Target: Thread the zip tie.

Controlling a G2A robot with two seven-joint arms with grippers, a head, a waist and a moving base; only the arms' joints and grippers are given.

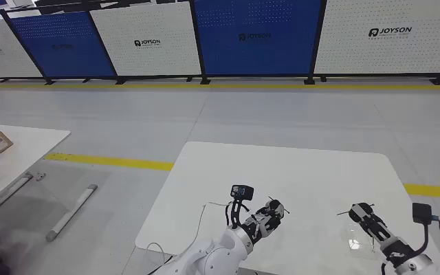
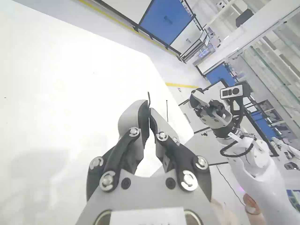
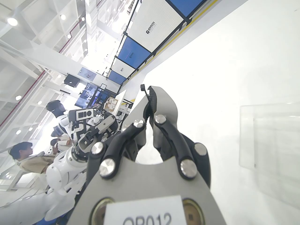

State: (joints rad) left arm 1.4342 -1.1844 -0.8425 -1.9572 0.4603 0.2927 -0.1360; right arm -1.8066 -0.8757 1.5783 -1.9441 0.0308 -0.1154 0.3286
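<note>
Left gripper (image 2: 149,111): clenched on a black zip tie, held well above the near part of the table.
Left zip tie (image 2: 148,96): pinched between the pads. A short end is seen projecting past the fingertips, crosswise to them and aimed far and left.
Thin black strand (image 2: 167,110): seen just beside the left claw, roughly parallel to the projecting end. It cannot be told whether it belongs to the same tie.
Table (image 1: 289,165): white and glossy, with bare surface lying between the two claws, which are well apart.
Right gripper (image 3: 149,105): clenched on a second black zip tie, near the table's near right side.
Right zip tie (image 3: 143,88): the square head end is carried just beyond the fingertips. The long axis is judged to run across the fingers, pointed left and slightly near, toward the other claw.
Clear plastic piece (image 3: 269,139): laid flat on the table beneath the right claw.
Handling: each tie is judged very light, thin, springy and smooth, so it is likely to be twisted or slipped in a loose pinch.
Hold: a grip close behind the head and close behind the tip is advised, so that little free length is left to flex during threading.
</note>
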